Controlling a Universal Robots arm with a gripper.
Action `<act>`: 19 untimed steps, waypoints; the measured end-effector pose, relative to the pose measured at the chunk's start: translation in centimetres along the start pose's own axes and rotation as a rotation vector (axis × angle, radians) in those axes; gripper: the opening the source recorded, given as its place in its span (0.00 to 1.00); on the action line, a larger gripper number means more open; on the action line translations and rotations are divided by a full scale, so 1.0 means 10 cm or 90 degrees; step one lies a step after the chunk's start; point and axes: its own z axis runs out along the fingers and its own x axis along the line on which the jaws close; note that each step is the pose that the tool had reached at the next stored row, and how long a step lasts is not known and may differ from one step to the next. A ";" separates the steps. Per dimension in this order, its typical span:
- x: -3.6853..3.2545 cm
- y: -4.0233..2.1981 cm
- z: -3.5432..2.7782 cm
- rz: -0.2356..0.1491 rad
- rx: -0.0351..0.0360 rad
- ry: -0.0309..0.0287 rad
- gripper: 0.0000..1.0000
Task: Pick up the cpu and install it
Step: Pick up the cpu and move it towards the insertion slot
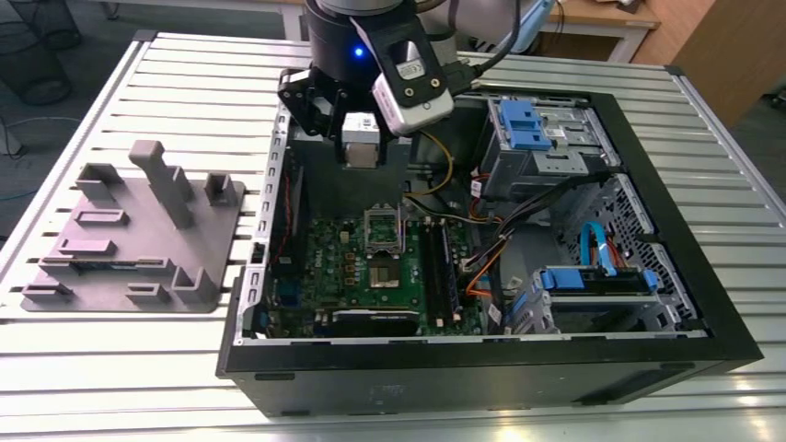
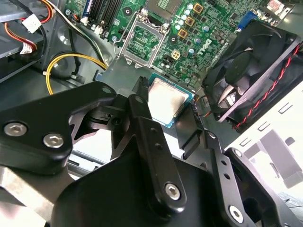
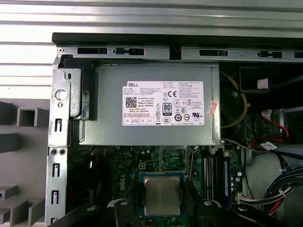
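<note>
My gripper (image 1: 361,155) hangs over the open computer case, shut on the cpu (image 1: 360,144), a small flat square chip with a silver-grey top. In both wrist views the cpu (image 2: 165,100) (image 3: 162,195) sits between the black fingers (image 2: 141,101), held by its edges. It is in the air above the green motherboard (image 1: 356,276), short of the socket (image 1: 386,273). The socket's hinged metal frame (image 1: 382,224) stands open. In the second wrist view the open socket (image 2: 142,43) lies just beyond the chip.
A grey fixture tray (image 1: 135,235) with upright blocks lies outside the case at the exterior view's left. Inside are a power supply (image 3: 149,106), a black fan (image 2: 253,71), loose cables (image 1: 491,230) and blue-tabbed drive bays (image 1: 540,129). The black case walls (image 1: 491,364) rise around the board.
</note>
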 end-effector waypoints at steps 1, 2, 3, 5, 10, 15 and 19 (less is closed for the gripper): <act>0.000 0.000 0.000 0.000 0.0000 0.0000 0.47; 0.000 0.000 0.000 0.000 0.0000 0.0000 0.47; 0.000 0.000 0.000 0.000 0.0000 0.0000 0.47; -0.001 0.000 0.001 0.000 0.0000 0.0000 0.47; -0.056 0.000 0.010 0.000 -0.0001 0.0000 0.47; -0.156 0.000 0.020 0.000 0.0000 0.0004 0.47; -0.242 0.000 0.031 0.000 0.0000 0.0006 0.47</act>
